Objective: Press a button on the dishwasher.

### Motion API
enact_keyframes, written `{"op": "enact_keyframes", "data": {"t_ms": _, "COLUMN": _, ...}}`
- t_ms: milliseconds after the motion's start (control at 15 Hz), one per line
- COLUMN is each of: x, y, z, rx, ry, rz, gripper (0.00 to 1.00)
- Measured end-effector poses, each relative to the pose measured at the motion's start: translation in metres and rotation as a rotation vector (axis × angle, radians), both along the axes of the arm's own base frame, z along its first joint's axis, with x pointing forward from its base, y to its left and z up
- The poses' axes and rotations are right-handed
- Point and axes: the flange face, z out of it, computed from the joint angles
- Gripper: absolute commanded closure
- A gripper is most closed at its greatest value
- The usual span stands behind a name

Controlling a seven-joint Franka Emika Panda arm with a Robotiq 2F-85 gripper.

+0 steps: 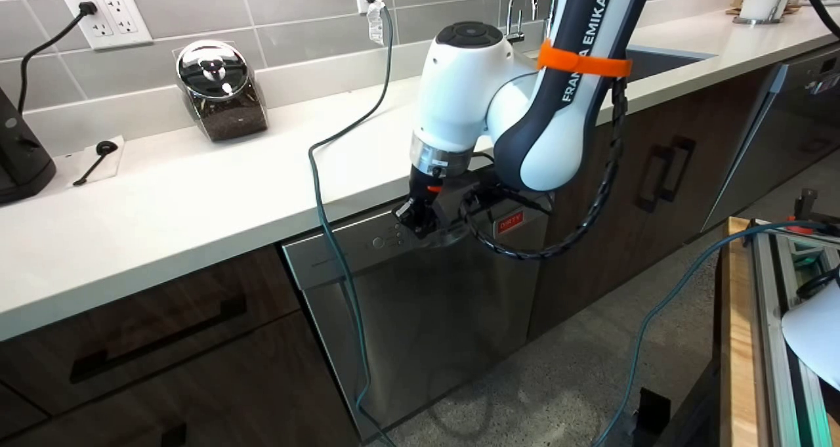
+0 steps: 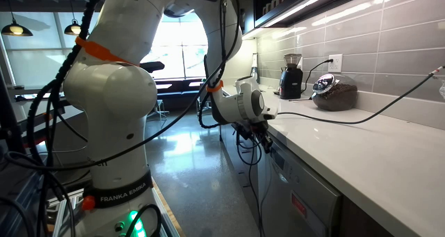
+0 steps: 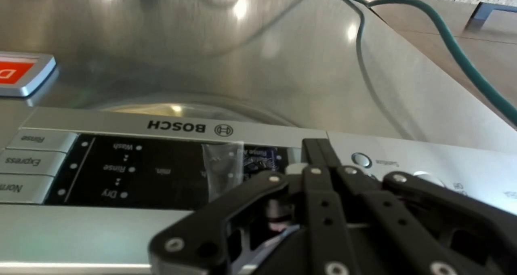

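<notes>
- The dishwasher is set beneath the worktop; in an exterior view its steel front is shown almost down to the floor, with dark wood drawer fronts at left and cabinet doors at right.
- The gripper is held at the control strip, its fingers pressed together; whether the strip is touched cannot be told.
- Only in the wrist view can the strip's markings be read, upside down: BOSCH lettering, keys marked Rinse and Express at left, and a Sanitize button just right of the fingertips.
- A clear film is also shown there, laid over part of the dark display.
- DIRTY is read in full on the red label in an exterior view; in the wrist view it is cut off at the left edge.
- A glass jar is shown on the worktop in both exterior views.
- The coffee grinder is shown complete in an exterior view, with the arm's base at near left and pendant lamps at far left.
</notes>
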Motion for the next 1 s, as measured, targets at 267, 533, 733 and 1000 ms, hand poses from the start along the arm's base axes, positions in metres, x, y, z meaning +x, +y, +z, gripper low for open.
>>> {"op": "enact_keyframes", "data": {"t_ms": 267, "x": -0.0005, "y": 0.0019, "z": -0.0001, "rx": -0.011, "ry": -0.005, "rz": -0.010, "gripper": 1.00}}
{"op": "enact_keyframes", "data": {"t_ms": 533, "x": -0.0011, "y": 0.0047, "z": -0.0006, "rx": -0.026, "ry": -0.009, "rz": -0.015, "gripper": 1.00}}
{"op": "enact_keyframes", "data": {"t_ms": 733, "x": -0.0014, "y": 0.0060, "z": -0.0010, "rx": -0.032, "ry": -0.012, "rz": -0.018, "gripper": 1.00}}
{"op": "enact_keyframes", "data": {"t_ms": 1000, "x": -0.0017, "y": 0.0071, "z": -0.0013, "rx": -0.037, "ry": -0.015, "rz": -0.023, "gripper": 1.00}}
